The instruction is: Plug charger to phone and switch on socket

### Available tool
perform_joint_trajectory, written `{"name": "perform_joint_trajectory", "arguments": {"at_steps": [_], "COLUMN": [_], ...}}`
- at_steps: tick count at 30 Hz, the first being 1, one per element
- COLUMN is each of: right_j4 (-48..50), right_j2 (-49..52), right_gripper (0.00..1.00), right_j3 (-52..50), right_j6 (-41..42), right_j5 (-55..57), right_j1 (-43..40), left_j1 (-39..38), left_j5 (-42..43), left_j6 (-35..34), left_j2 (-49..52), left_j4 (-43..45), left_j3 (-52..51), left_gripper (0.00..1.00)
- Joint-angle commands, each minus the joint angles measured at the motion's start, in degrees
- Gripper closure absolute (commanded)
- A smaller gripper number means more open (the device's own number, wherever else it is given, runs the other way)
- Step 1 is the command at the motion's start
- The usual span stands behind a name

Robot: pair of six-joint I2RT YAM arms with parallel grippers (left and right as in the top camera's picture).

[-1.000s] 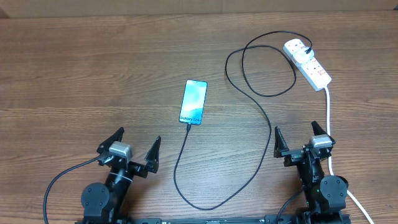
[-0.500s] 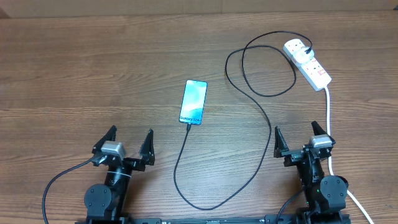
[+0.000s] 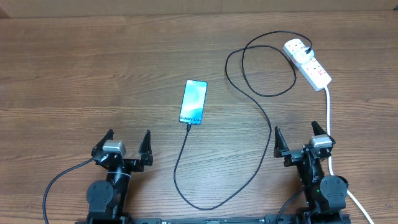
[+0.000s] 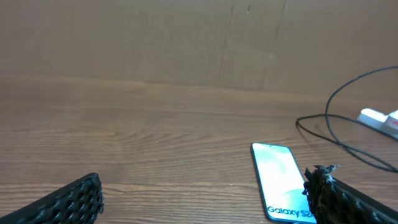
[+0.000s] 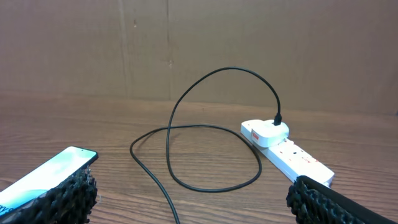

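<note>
The phone point(image 3: 193, 102) lies flat mid-table with its screen lit, and also shows in the left wrist view point(image 4: 278, 177) and the right wrist view point(image 5: 46, 174). The black charger cable point(image 3: 175, 165) runs from the phone's near end in a long loop to its white plug point(image 3: 297, 47) in the socket point(image 3: 309, 63) at the far right. The socket also shows in the right wrist view point(image 5: 292, 158). My left gripper point(image 3: 129, 140) is open near the front edge, left of the cable. My right gripper point(image 3: 296, 134) is open at the front right. Neither touches anything.
The socket's thick white cord point(image 3: 328, 118) runs down the right side past my right arm. A brown cardboard wall point(image 5: 199, 43) stands behind the table. Bare wood lies to the left of the phone.
My left gripper has drawn back a little toward the front left and stays open. The right arm, phone and cable have not moved.
</note>
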Motion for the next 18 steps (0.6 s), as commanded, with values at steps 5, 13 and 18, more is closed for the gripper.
{"name": "perform_joint_trajectory", "arguments": {"at_steps": [5,13,18], "right_j4": [0.3,0.3,0.3], "right_j2": [-0.6,-0.6,-0.6], "right_gripper": [0.00,0.00,0.00], "right_j3": [-0.6,-0.6,-0.6], "right_j6": [0.2,0.2,0.2], "right_j5": [0.5,0.5,0.5], "right_j1": [-0.2,-0.2,-0.2], "left_j1": [0.4,0.4,0.4], "left_j5": [-1.7,-5.6,-9.1], "left_j6": [5.3,5.3,5.4], "left_j2": [-0.7,-0.7,-0.7], "left_j4": [-0.2,-0.1,0.2], "left_j3": [-0.3,-0.3,-0.3], "left_gripper": [0.00,0.00,0.00]}}
